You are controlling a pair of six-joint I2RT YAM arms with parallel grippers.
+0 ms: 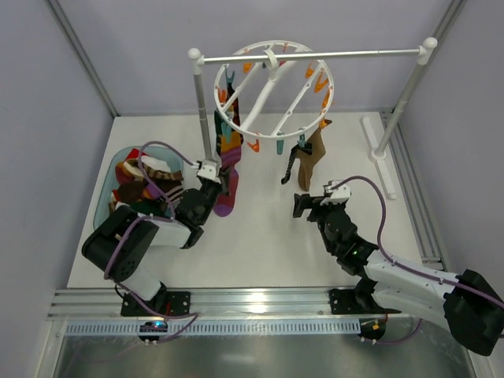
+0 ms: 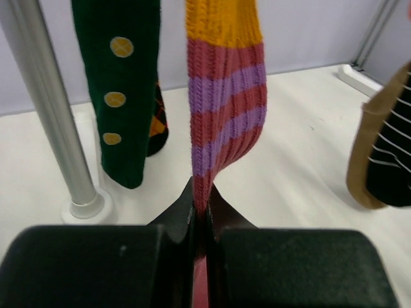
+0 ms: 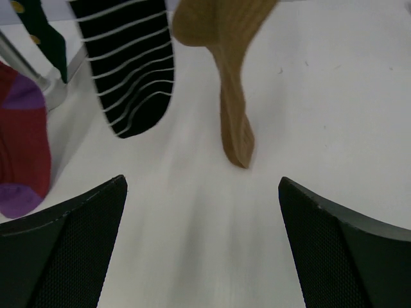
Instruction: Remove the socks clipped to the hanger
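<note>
The round white hanger with orange and teal clips hangs from the rack bar. A maroon sock with purple stripes hangs at its left. My left gripper is shut on this sock's middle. A dark green dotted sock hangs left of it. A black-white striped sock and a brown sock hang at the hanger's right. My right gripper is open and empty just below them, its fingers wide apart.
A teal bin at the left holds several socks. The rack's left post stands close to my left gripper. The rack's right post and its foot stand at the back right.
</note>
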